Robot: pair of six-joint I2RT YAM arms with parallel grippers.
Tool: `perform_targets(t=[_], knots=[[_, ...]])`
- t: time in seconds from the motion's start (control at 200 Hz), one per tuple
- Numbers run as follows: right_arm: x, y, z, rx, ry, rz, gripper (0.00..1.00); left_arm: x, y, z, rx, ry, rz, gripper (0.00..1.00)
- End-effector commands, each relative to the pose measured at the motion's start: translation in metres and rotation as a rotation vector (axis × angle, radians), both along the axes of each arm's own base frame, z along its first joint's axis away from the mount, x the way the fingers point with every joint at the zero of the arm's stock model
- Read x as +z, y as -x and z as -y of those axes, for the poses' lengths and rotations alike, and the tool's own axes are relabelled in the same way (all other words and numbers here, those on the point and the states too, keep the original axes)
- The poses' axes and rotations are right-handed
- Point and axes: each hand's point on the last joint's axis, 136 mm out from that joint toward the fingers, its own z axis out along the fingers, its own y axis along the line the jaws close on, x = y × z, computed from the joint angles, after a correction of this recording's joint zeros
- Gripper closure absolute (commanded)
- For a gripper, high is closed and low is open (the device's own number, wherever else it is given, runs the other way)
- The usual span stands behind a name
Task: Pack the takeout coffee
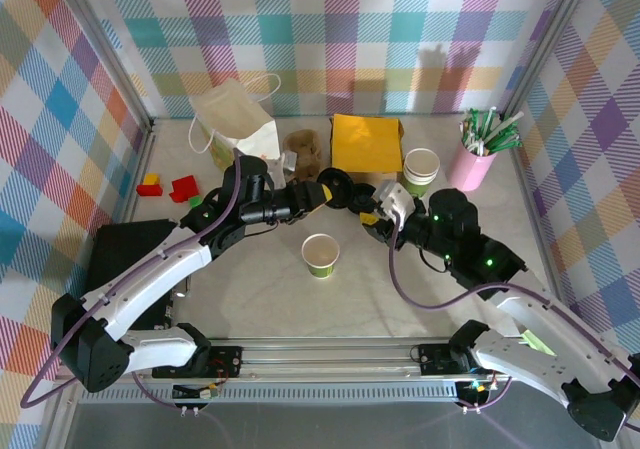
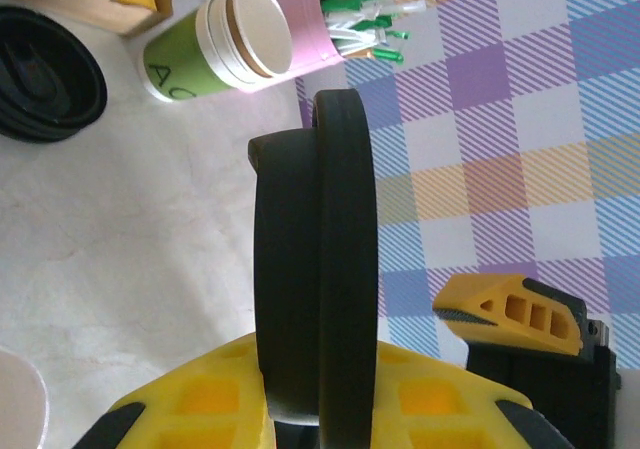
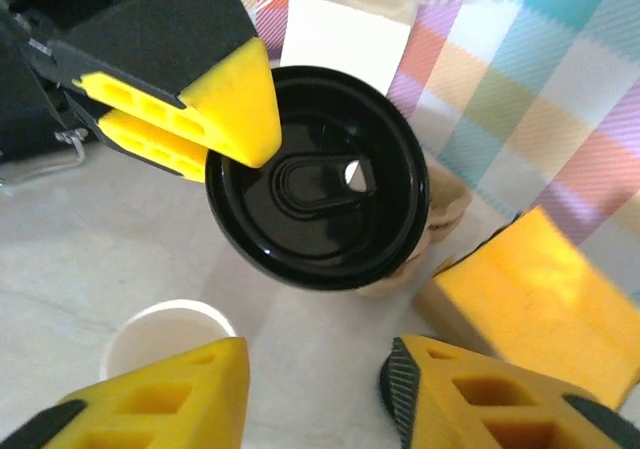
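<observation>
Takeout coffee cup (image 1: 321, 254) stands upright on the table (image 1: 270, 309), near the middle, on the base side of both grippers and roughly between them. Its cream upper part and green lower band are visible, and the mouth is open with no lid on it. Left gripper (image 1: 325, 191) is clamped on the rim of the black lid (image 3: 320, 174). The lid is held on edge above the table, apart from the cup. In the left wrist view it appears edge-on between the yellow fingers (image 2: 210, 399); in the right wrist view its face with the sip hole is toward the camera. Right gripper (image 3: 315, 369) sits just beside the lid with its fingers spread apart and only bare table between them; it touches nothing. The cup rim shows just beside its left finger in that view. Further back on the table: a white paper bag (image 1: 240, 119), a brown crumpled object (image 1: 300, 149), a yellow-topped cardboard box (image 1: 367, 141), a stack of green-banded cups (image 1: 421, 169), and a pink cup of straws (image 1: 475, 159). Red and yellow blocks (image 1: 170, 186) lie at the left. A second black lid (image 2: 40, 74) lies flat near the stacked cups.
</observation>
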Motion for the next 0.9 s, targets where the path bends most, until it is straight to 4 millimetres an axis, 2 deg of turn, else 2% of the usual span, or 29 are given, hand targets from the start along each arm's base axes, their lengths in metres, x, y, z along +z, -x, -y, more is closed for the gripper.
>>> perform_targets(t=[0.0,0.09,0.255,0.38,0.565,0.785,0.895], knots=[[0.02,0.0,-0.005,0.058,0.052,0.255,0.51,0.013,0.01,0.003,-0.037,0.078,-0.03,0.81],[0.011,0.005,-0.009,0.121,0.104,0.34,0.51,0.009,0.012,0.003,-0.037,0.088,-0.051,0.81],[0.009,0.008,-0.016,0.181,0.145,0.449,0.45,0.006,0.014,0.001,-0.03,0.097,-0.064,0.8],[0.003,-0.003,-0.021,0.155,0.198,0.483,0.46,0.001,0.015,-0.003,-0.008,0.078,-0.085,0.8],[-0.012,-0.01,-0.034,0.176,0.286,0.511,0.49,-0.003,0.013,-0.004,0.019,0.096,-0.136,0.81],[-0.014,-0.026,-0.041,0.125,0.322,0.529,0.52,-0.007,0.012,-0.011,0.066,0.091,-0.153,0.83],[-0.016,-0.032,-0.046,0.112,0.343,0.544,0.57,-0.01,0.013,-0.01,0.063,0.089,-0.17,0.83]])
